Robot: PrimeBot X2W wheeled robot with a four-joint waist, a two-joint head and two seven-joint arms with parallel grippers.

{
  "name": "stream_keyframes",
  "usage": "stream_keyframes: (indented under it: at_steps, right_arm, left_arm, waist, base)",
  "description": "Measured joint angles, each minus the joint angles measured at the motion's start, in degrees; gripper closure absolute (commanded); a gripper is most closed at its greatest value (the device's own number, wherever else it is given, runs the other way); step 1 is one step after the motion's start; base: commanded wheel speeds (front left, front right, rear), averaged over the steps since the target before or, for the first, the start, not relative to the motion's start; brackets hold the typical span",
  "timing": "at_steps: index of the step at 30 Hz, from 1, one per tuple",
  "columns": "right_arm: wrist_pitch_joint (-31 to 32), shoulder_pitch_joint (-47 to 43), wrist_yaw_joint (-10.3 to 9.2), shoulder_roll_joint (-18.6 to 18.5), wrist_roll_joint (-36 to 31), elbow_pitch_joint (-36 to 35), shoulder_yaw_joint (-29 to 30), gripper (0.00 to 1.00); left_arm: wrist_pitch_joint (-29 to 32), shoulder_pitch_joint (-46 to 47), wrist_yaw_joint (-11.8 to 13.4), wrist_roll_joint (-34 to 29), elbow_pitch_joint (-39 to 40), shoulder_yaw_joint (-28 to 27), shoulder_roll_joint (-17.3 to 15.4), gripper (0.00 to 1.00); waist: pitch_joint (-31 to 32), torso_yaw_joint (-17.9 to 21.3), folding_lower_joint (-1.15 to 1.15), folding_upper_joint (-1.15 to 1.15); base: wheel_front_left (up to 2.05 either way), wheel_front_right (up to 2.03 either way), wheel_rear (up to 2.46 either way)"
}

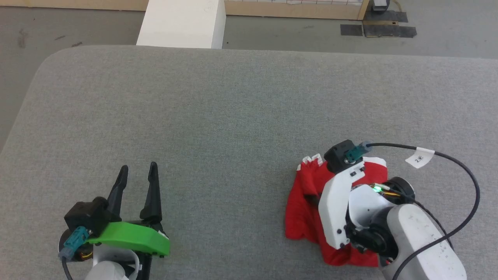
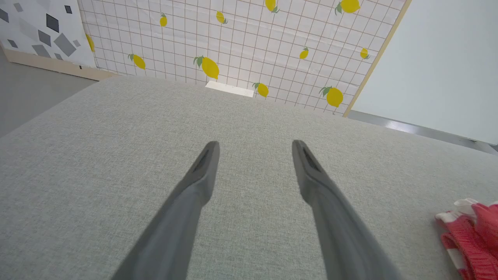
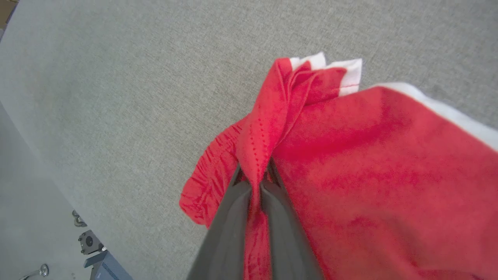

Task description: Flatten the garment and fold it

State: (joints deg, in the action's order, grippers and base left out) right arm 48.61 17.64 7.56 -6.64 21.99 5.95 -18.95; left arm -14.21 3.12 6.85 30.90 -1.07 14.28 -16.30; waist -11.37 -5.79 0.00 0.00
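Garment (image 3: 350,175) partly folded on grey surface (image 1: 233,116), fold pinched by right gripper (image 3: 255,177); left gripper (image 1: 138,166) spread wide, empty.

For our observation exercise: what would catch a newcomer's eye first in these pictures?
The bright red garment lies partly folded at the near right of the grey table. The right tool is shut on a fold of it, while the left tool stands open at the near left.

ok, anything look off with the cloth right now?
The garment is a partly folded bundle at the right front of the grey surface, not fully flat; the shut right gripper pinches a ridge of it; left gripper open, apart. No damage visible.
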Motion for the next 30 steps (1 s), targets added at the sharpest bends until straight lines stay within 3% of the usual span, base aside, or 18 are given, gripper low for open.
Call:
stream_keyframes:
  at_steps: [1, 2, 10, 16, 21, 30]
  right_arm:
    - [-0.3, 0.0, 0.00, 0.1, 0.0, 0.0, -0.5, 0.10]
    - [-0.5, 0.2, 0.00, 0.1, 0.0, -0.1, -1.2, 0.00]
    - [-1.1, 1.1, 0.01, -0.8, 1.0, -8.4, -2.8, 0.00]
    - [-1.8, -2.7, 0.00, -1.1, -1.2, -13.8, 6.7, 0.00]
    - [-0.4, -8.5, 0.00, -1.9, -7.7, -13.2, 13.2, 0.00]
    - [0.5, -12.5, 0.00, -0.2, -10.0, -6.3, 13.1, 0.00]
  left_arm:
    - [0.0, 0.0, 0.0, 0.1, -0.1, 0.0, 0.0, 0.00]
    - [0.0, 0.0, 0.0, 0.3, -0.2, 0.0, 0.1, 0.00]
    - [0.0, 0.1, -0.3, 0.4, -0.8, 0.3, 0.1, 0.00]
    - [0.0, 0.2, -0.3, 0.4, -0.7, 1.1, 0.0, 0.00]
    - [0.0, 0.6, -0.3, 0.3, -0.7, 1.5, 0.0, 0.00]
    - [0.0, 0.8, -0.6, 0.3, -1.1, 2.2, 0.0, 0.00]
  waist:
    - [0.0, 0.1, 0.00, 0.00]
    - [0.1, 0.2, 0.00, 0.00]
    - [1.3, 2.6, 0.00, 0.00]
    - [2.4, 4.6, 0.00, 0.00]
    - [2.4, 5.5, 0.00, 0.00]
    - [1.6, 4.8, 0.00, 0.00]
  base:
    - [0.00, 0.00, 0.00]
    - [0.00, 0.00, 0.00]
    - [0.00, 0.00, 0.00]
    - [0.00, 0.00, 0.00]
    - [0.00, 0.00, 0.00]
    - [0.00, 0.00, 0.00]
